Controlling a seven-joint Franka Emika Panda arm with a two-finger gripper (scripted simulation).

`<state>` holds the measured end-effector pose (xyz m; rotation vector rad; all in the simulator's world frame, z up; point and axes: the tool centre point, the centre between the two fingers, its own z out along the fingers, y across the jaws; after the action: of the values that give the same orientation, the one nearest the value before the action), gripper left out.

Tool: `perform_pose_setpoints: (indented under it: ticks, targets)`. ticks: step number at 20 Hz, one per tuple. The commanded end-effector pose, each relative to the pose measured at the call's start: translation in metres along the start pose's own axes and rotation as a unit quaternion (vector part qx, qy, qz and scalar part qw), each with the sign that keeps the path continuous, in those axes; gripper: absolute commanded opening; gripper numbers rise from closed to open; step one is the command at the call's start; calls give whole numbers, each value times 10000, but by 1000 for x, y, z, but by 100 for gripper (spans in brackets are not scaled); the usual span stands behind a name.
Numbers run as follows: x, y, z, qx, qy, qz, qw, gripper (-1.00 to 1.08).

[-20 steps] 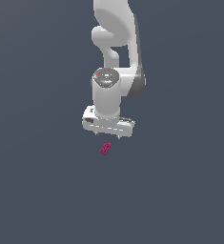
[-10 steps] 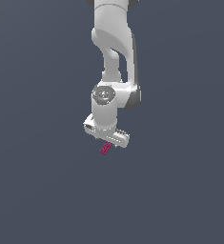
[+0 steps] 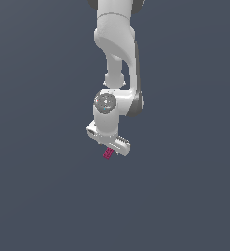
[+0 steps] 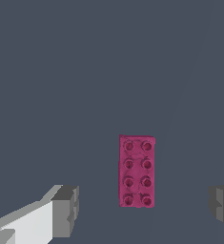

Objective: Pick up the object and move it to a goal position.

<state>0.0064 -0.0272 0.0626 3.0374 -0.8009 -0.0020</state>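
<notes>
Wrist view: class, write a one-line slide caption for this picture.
Open claw poised over a studded magenta block lying flat on the grey floor, grey fingertips on either side and not touching it.

Simulated test space; featureless slate-grey ground (image 3: pixel 38 196); flat rendered shading.

Over the last second the arm has lowered the gripper (image 3: pixel 109 145) toward the magenta studded block (image 3: pixel 107 154). Earlier the gripper hung clear above the block, which lay at its 6 o'clock with bench showing between them. Now, in the exterior view, the gripper's underside overlaps the block's upper end. The wrist joint has also turned, tilting the gripper body further down toward 4 o'clock.
</notes>
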Motion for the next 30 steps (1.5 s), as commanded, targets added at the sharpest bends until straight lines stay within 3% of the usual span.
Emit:
perform_pose_setpoints:
  ticks: [1, 18, 19, 30]
  targets:
    - [0, 0, 0, 1, 2, 0, 10000, 100]
    - [0, 0, 51, 4, 5, 27, 10000, 100]
    - [0, 0, 51, 4, 5, 27, 10000, -100]
    - [0, 0, 50, 4, 5, 27, 10000, -100]
